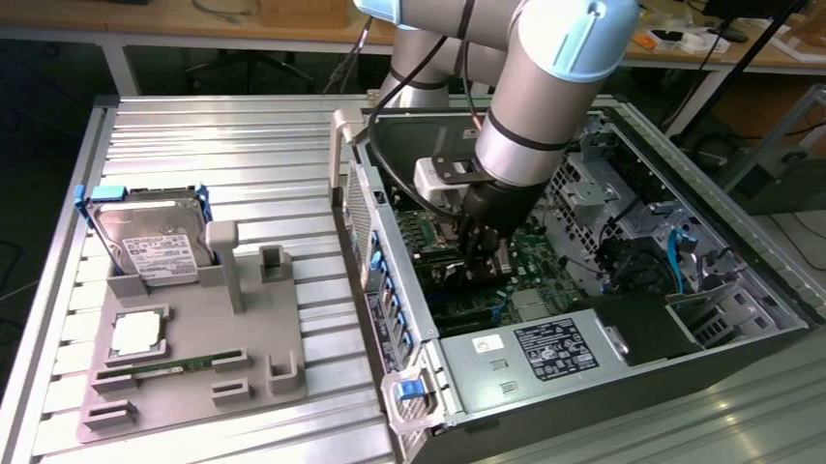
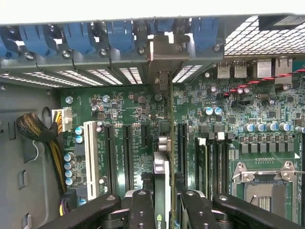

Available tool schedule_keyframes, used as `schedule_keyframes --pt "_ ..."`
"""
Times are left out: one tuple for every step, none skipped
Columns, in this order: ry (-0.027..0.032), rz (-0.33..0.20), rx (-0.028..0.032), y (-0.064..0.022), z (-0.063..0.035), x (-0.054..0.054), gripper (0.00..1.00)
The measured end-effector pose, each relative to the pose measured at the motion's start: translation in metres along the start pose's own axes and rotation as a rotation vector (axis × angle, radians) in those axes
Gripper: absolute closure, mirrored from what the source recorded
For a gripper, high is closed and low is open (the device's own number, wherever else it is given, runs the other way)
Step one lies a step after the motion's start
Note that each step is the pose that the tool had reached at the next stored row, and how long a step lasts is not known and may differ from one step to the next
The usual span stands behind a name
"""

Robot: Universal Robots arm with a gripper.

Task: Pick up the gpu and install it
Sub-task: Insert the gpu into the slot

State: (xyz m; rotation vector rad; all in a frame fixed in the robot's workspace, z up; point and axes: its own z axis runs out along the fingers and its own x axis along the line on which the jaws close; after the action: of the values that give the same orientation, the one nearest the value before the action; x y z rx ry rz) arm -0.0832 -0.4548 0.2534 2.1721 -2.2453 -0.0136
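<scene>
Open computer case lies on its side along the exterior view's right edge of the ribbed metal counter; grey parts tray sits toward the exterior view's left edge, carrying a hard drive, a square chip and a long green memory stick. Arm reaches straight down into the case. Motherboard covers the case floor, with a row of long black expansion slots and one white slot. The gpu is inside the case, standing on edge above the board, its silvery bracket up against the rear slot openings beneath the blue retainer clips. Pincer is clamped on the gpu, one dark finger on each face of the card. Whether the card edge is already down in its slot cannot be told from here. Judgement on doing this step well: keep the card square to the board and parallel to the slot, bracket tab lined up with its rear opening, then press straight down with even force. Any tilt risks the edge connector catching on the slot lip or the bracket fouling the rear frame. The yellow-and-black cable bundle lies well apart from the card.
</scene>
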Motion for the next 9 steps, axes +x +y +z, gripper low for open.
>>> schedule_keyframes --pt "0.0001 0.0 0.0001 0.0 0.0004 0.0 0.73" --pt "0.0001 0.0 0.0001 0.0 0.0009 0.0 0.73" --pt "-0.0006 0.0 0.0002 0.0 0.0015 0.0 0.73" --pt "-0.0013 0.0 0.0002 -0.0001 0.002 0.0 0.73" --pt "-0.0015 0.0 0.0002 -0.0001 0.0019 0.0 0.73" --pt "-0.002 0.0 -0.0004 -0.0002 0.0017 -0.0001 0.73" --pt "-0.0034 0.0 -0.0023 -0.0003 -0.0016 -0.0002 0.73" --pt "-0.0019 0.0 -0.0044 -0.0002 -0.0052 0.0 0.73" --pt "-0.0015 0.0 -0.005 -0.0001 -0.0055 0.0001 0.73"
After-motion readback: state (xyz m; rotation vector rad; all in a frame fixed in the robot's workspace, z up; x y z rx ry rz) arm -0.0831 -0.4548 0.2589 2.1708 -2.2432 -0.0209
